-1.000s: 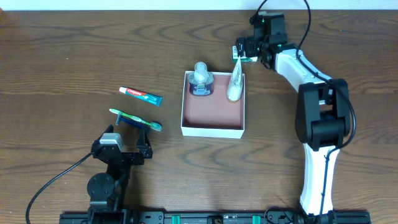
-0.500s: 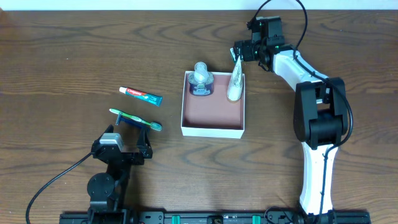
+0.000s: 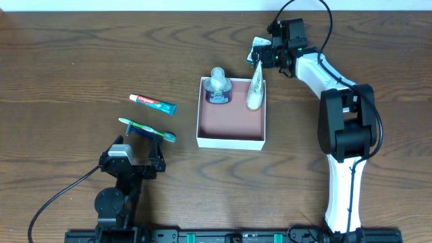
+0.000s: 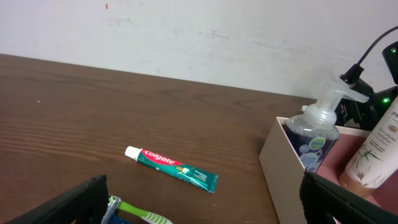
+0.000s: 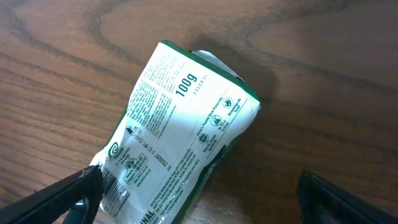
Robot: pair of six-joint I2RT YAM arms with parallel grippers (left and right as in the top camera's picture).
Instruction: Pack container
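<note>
The container [image 3: 229, 121], a white box with a pink-brown inside, sits mid-table and also shows in the left wrist view [image 4: 280, 168]. A pump bottle [image 3: 218, 84] and a white tube [image 3: 255, 91] stand along its far wall. A white and green packet [image 3: 257, 46] marked 100g lies on the table beyond the box's far right corner. In the right wrist view the packet [image 5: 180, 124] lies between the spread fingers of my right gripper [image 5: 199, 199], nearer the left finger. My left gripper [image 3: 131, 162] is open and empty near the front left.
A Colgate toothpaste tube [image 3: 152, 102] and a green toothbrush [image 3: 147, 128] lie left of the box, both also in the left wrist view: the toothpaste [image 4: 171, 168], the toothbrush [image 4: 140, 214]. The right arm [image 3: 344, 115] stretches along the right side.
My right gripper has shifted slightly toward the near edge, and the packet now shows more fully to its left. The left arm has not moved.
</note>
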